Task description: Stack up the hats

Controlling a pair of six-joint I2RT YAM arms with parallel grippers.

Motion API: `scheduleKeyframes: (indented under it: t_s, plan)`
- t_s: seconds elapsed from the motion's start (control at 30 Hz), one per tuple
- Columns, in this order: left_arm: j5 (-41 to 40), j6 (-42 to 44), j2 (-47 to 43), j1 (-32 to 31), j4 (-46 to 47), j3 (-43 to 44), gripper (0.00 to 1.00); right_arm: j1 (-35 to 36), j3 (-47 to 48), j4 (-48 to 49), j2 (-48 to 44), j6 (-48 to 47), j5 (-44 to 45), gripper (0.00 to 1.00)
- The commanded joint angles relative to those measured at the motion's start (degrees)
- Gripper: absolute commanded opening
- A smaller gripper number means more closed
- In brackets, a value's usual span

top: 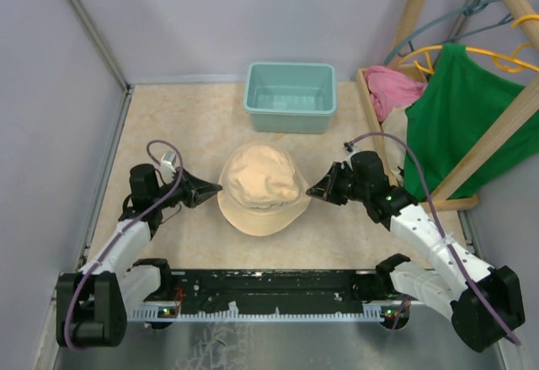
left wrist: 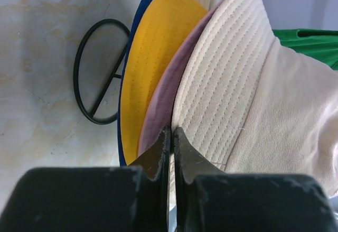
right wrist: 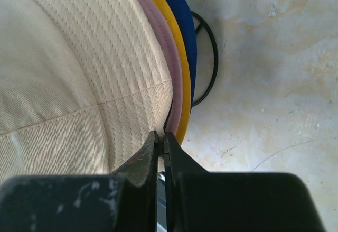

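The left gripper (top: pixel 214 190) and the right gripper (top: pixel 313 191) are both closed to a thin slit; the edge of the beige hat's brim is held between the right gripper's fingers. The pile is judged complete, so, once the brim is let go, each gripper should be drawn straight back and level, so that no brim is caught. Directly ahead of both tips the brims are met: the beige hat (top: pixel 261 180) uppermost, then the pink hat (left wrist: pixel 161 105), the yellow-orange hat (left wrist: pixel 148 57), and the navy blue hat (right wrist: pixel 182 15) lowest.

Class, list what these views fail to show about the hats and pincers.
Top view: the beige hat covers every hat beneath.
Wrist views: yellow hat, pink hat, navy hat show brim edges only.
Black wire ring: partly under the stack.
Left pincer, right pincer: shut; whether the left one pinches cloth is unclear.
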Motion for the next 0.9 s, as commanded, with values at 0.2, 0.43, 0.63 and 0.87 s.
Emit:
scheduleKeyframes:
  t_s: [0.2,0.43,0.63,0.87]
  plan:
    - [1.44,7.72,6.70,0.60,-4.65,7.57,0.06,-0.44,7.75,-3.42,-0.14,-8.69,7.33,0.27]
    - [3.32,11.23,11.69,1.36,-7.30,10.81,0.08,-9.29,10.79,-2.48,-1.90,-13.80,1.87,0.47]
    - [6.01,14.60,18.09,1.74,-10.16,14.92,0.09,-15.52,7.45,12.26,3.19,-10.46,-19.45,0.49]
    - [7.48,16.61,22.65,1.83,-11.90,19.63,0.09,-16.48,2.30,37.10,14.49,1.05,-35.17,0.52]
